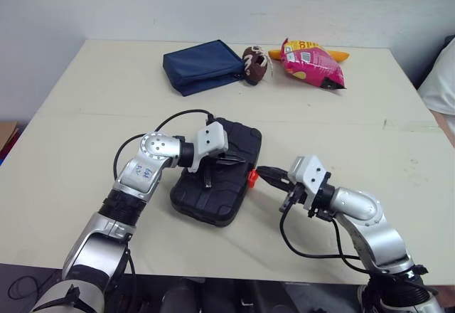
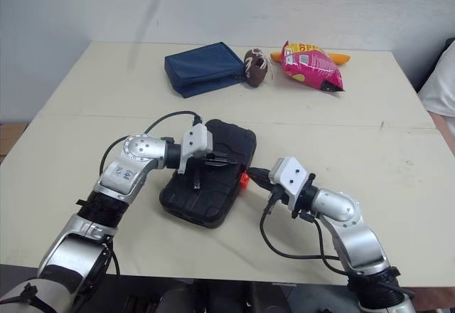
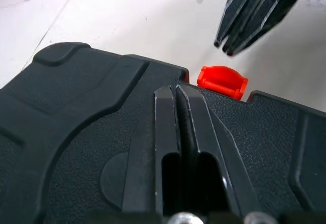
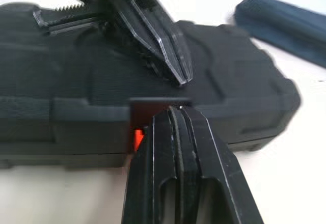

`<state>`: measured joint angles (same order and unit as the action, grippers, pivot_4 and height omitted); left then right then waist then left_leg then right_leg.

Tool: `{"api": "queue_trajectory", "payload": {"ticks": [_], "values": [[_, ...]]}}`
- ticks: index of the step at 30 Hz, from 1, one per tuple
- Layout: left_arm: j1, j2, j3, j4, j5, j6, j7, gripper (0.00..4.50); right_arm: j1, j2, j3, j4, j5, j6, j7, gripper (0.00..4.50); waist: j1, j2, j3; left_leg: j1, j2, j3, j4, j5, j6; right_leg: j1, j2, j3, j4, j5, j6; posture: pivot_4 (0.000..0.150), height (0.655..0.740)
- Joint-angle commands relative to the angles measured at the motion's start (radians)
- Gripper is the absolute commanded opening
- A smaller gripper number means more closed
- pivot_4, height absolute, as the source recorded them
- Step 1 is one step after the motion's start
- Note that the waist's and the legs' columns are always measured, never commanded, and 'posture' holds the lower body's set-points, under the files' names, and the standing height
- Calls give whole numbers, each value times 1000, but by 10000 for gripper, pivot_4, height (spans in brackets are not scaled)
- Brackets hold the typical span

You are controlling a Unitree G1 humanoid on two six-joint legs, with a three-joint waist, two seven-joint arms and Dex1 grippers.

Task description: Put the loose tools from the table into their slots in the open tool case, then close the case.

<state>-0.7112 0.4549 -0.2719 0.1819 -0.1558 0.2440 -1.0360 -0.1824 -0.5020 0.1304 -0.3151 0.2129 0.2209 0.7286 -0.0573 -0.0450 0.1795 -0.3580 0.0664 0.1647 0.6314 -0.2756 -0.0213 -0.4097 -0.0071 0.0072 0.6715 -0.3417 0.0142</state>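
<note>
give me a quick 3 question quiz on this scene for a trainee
1. True or false: the tool case lies open.
2. Fill in: the shut left pincer is over the case's ____.
3. Which pincer's tip is nearest the orange latch? A) left pincer B) right pincer

Key: 1 false; 2 lid; 3 B.

No words or numbers could be read. The shiny pink snack bag had yellow print, too small to read.
</note>
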Motion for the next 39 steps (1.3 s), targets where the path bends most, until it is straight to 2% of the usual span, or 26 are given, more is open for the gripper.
{"api": "queue_trajectory", "payload": {"ticks": [1,5,12,21,26,34,39], "values": [[40,4,1,7,11,24,6,913,-15,-10,8,-20,-21,13,-6,0,0,0,0,0,0,0,0,0,0,0,0,0,0,0,0,1500,7400],[57,-2,13,14,21,6,18,913,12,-86,22,-3,-59,16,48,0,2,0,0,0,0,0,0,0,0,0,0,0,0,0,0,1500,7400],[70,15,6,9,35,12,13,913,69,-177,-24,12,1,44,136,0,0,0,0,2,0,0,0,0,0,2,0,0,0,0,0,1500,7400],[67,52,-12,13,93,12,42,913,-28,-56,80,156,-52,48,121,0,-5,-1,-2,3,0,0,0,0,0,3,0,0,1,0,0,1500,7400],[80,49,-11,8,81,27,48,913,-95,17,69,180,-10,40,120,0,-5,-1,-2,4,0,0,-1,0,0,3,0,0,1,0,0,1500,7400],[125,33,-23,51,83,1,46,913,-119,31,67,203,-19,-25,141,0,-7,0,-3,4,0,0,-1,0,0,3,0,0,2,0,0,1500,7400],[146,34,-24,87,88,-24,44,913,-126,54,39,156,12,-46,123,0,-10,1,-4,5,0,-1,-1,0,0,3,0,0,2,0,0,1500,7400]]}}
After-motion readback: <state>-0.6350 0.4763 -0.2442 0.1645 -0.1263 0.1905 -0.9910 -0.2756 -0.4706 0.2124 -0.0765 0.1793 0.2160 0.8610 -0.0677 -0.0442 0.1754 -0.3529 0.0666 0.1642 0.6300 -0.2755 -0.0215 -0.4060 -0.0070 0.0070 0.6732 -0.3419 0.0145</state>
